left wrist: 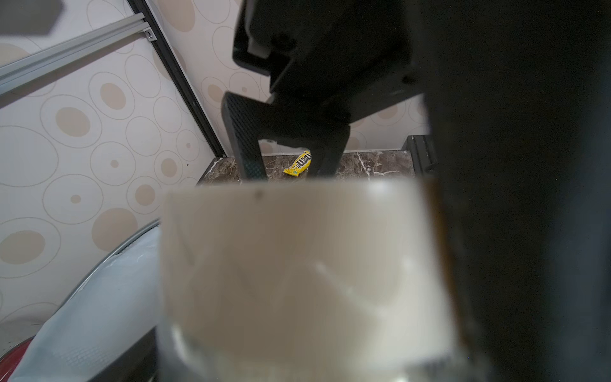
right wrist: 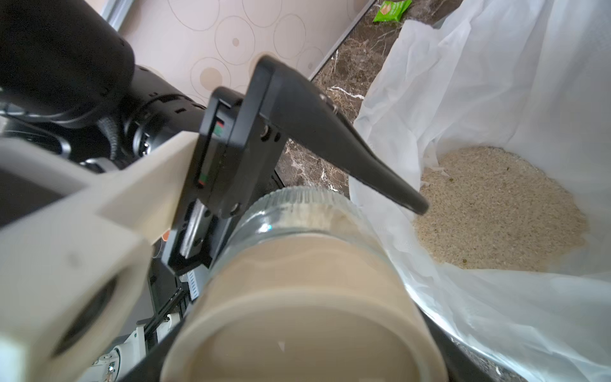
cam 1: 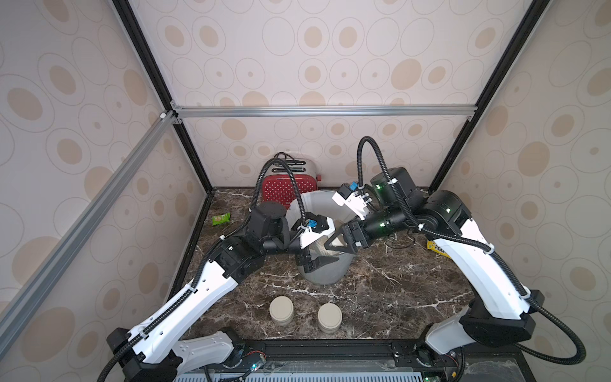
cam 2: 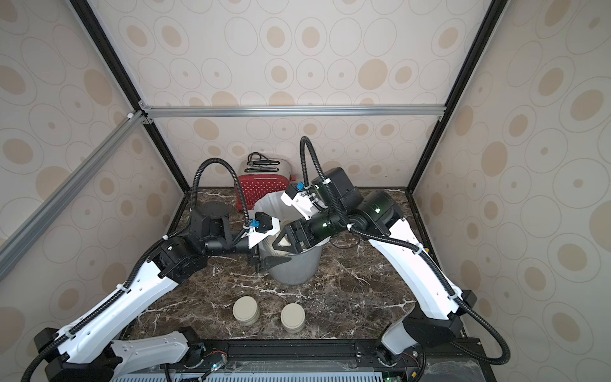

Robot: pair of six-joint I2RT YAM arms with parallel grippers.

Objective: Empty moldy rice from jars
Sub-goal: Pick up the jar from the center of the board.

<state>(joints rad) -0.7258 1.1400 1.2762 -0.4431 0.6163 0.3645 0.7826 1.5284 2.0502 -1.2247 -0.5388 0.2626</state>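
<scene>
Lidded jar (right wrist: pixel 291 225) sideways over lined bin (cam 1: pixel 325 276) rim, right end effector (cam 1: pixel 335 245) clamped on lid (right wrist: pixel 297 330), left end effector (cam 1: pixel 325 254) wide around glass, grip unclear; if left isn't holding, unscrewing could drop jar and spill rice (right wrist: pixel 314 213) onto bench (cam 1: pixel 380 291).

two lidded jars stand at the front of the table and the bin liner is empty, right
Not quite. The two lidded jars do stand at the front of the table, but the bin liner is not empty: the right wrist view shows a pile of rice in it.
</scene>
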